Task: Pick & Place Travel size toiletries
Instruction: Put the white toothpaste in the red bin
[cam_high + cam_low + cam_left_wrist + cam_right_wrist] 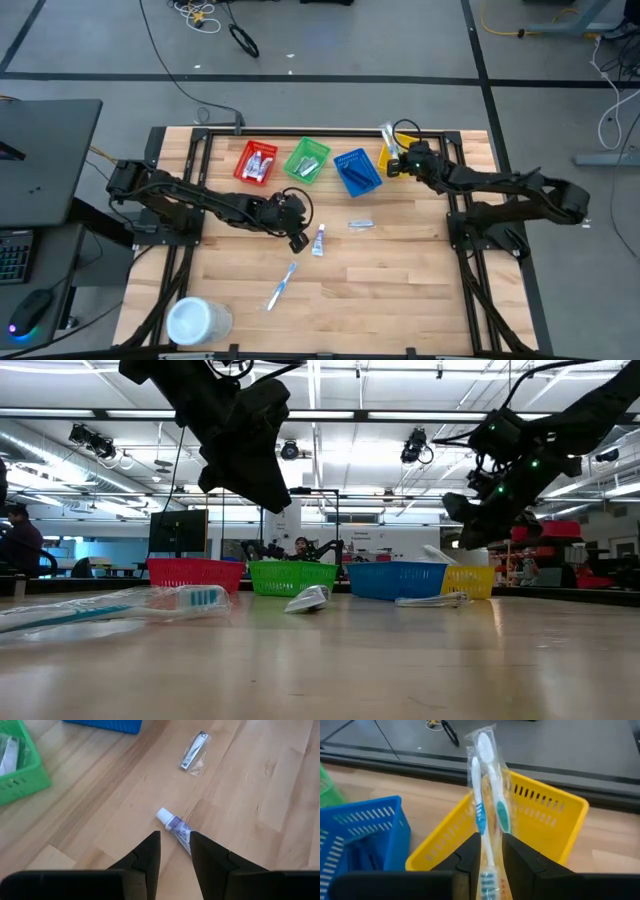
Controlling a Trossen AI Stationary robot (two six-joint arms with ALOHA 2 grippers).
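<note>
Light wood-plank counter (400, 270) on a dark frame, grey floor around it with cables; a dark desk with keyboard and mouse off to one side. Low view shows a big lab room with ceiling lights, monitors and a seated person far back.

Toiletries: a small white tube (319, 240) with purple-blue print and white cap lies on the counter just past the left claw (174, 851), partly under its tips in the left wrist view (176, 826). Left claw fingers sit slightly apart, holding nothing, hovering above the counter. A small clear packet with a silver nail clipper lies farther out from that claw (193, 756). A wrapped blue-white toothbrush (281, 286) lies on the counter behind and to the side of the left claw, towards a white round tub (198, 321) at the counter edge.

Right claw (491, 851) is part open, not gripping, around a clear pack of two toothbrushes (487, 795), white with blue and green grips, standing up between its fingers, propped in the yellow basket (555, 815).

Baskets in a row: red basket (256, 163) with white items inside, green basket (307, 161) with pale items, blue basket (357, 171) with dark blue items, yellow basket with the toothbrush pack.
</note>
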